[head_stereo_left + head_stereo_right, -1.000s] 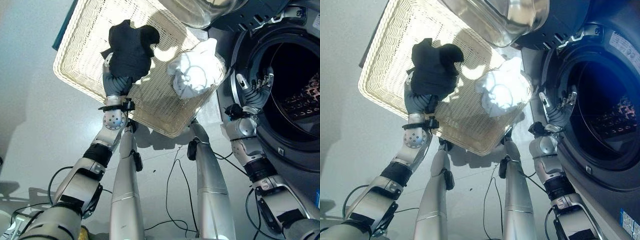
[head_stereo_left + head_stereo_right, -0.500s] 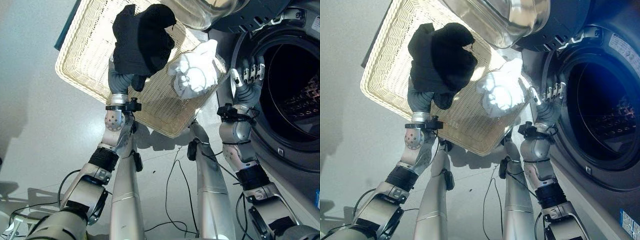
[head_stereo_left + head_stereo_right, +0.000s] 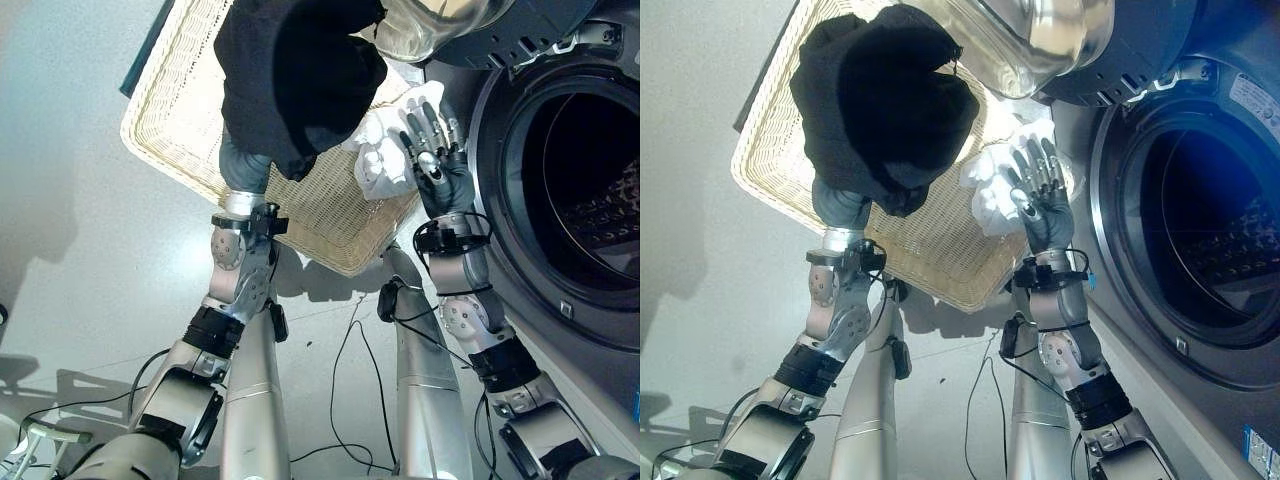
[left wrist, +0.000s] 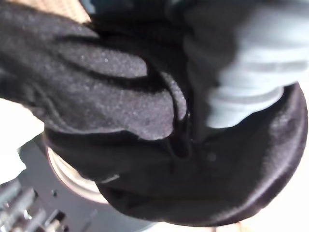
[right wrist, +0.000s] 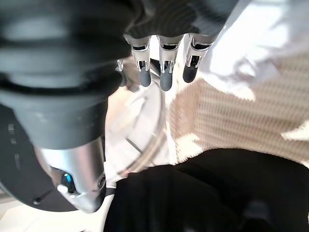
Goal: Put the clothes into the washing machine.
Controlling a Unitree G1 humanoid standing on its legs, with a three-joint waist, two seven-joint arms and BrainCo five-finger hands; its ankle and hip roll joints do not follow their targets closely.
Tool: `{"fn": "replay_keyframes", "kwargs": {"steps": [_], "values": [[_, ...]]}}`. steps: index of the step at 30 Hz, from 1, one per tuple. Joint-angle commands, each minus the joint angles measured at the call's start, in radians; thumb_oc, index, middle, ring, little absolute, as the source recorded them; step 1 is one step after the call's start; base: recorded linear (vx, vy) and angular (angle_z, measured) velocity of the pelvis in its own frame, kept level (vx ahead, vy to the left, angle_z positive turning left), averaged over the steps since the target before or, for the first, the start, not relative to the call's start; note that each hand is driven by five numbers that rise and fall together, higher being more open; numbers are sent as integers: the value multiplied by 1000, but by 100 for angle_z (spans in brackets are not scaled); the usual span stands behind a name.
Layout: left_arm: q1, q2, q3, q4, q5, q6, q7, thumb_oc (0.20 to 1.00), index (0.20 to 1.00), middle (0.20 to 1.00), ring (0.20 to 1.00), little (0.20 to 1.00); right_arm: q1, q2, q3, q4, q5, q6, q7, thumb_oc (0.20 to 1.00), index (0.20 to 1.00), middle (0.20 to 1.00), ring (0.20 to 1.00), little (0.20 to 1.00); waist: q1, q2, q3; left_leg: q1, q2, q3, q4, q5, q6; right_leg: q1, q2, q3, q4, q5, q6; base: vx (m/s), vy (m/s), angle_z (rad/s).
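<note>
Left eye view: left hand clutching bunched black garment above cream wicker basket; right hand fingers straight, empty, over crumpled white cloth. Risk: loose grip, garment dropping short of dark washer drum.

L robot hand: fingers buried under the black garment, so grip can't be read. Garment cut off by the frame top. White cloth partly hidden behind R robot hand. Basket far end covered by garment. Washing machine drum interior too dark to tell contents.
</note>
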Motion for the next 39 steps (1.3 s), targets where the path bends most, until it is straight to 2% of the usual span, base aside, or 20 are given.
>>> {"fn": "replay_keyframes", "kwargs": {"steps": [1,10,27,32,36,37,39], "values": [[-35,27,1,-143,39,-32,-61,200,200,200,200,200,25,-16,-8,-118,83,-6,64,1000,1000,1000,1000,1000,5,-4,-13,-37,11,-31,50,-42,-18,74,-24,4,-158,114,136,-8,-27,3],[-46,27,-30,-197,27,2,-120,200,200,200,200,200,-10,-7,18,-133,191,17,109,1000,1000,1000,1000,1000,14,-2,-13,-36,10,-32,43,-38,-20,78,-27,-6,-166,116,135,0,0,0],[-86,10,-89,-194,4,119,-198,200,200,200,200,200,-114,26,72,-148,191,52,134,1000,1000,1000,1000,1000,26,3,-13,-44,9,-35,49,-36,-22,76,-32,-16,-168,117,136,0,0,0],[-98,24,-107,-190,116,130,-141,200,200,200,200,200,-125,25,78,-152,200,50,147,1000,1000,1000,1000,1000,27,2,-13,-47,8,-36,49,-38,-21,72,-32,-18,-166,116,137,0,0,0],[-109,68,-125,-173,278,140,-21,200,200,200,200,200,-123,11,87,-169,224,49,172,1000,1000,1000,1000,1000,28,2,-13,-48,8,-37,48,-35,-22,72,-32,-20,-169,118,139,0,0,0],[-115,87,-130,-160,365,145,41,200,200,200,200,200,-125,3,90,-173,241,51,193,1000,1000,1000,1000,1000,28,4,-13,-52,9,-36,50,-36,-23,68,-32,-19,-166,117,139,0,0,0],[-123,106,-132,-152,448,159,106,200,200,200,200,200,-127,-4,91,-182,255,57,206,1000,1000,1000,1000,1000,28,4,-13,-53,8,-37,50,-35,-23,67,-32,-20,-167,117,140,0,0,0]]}}
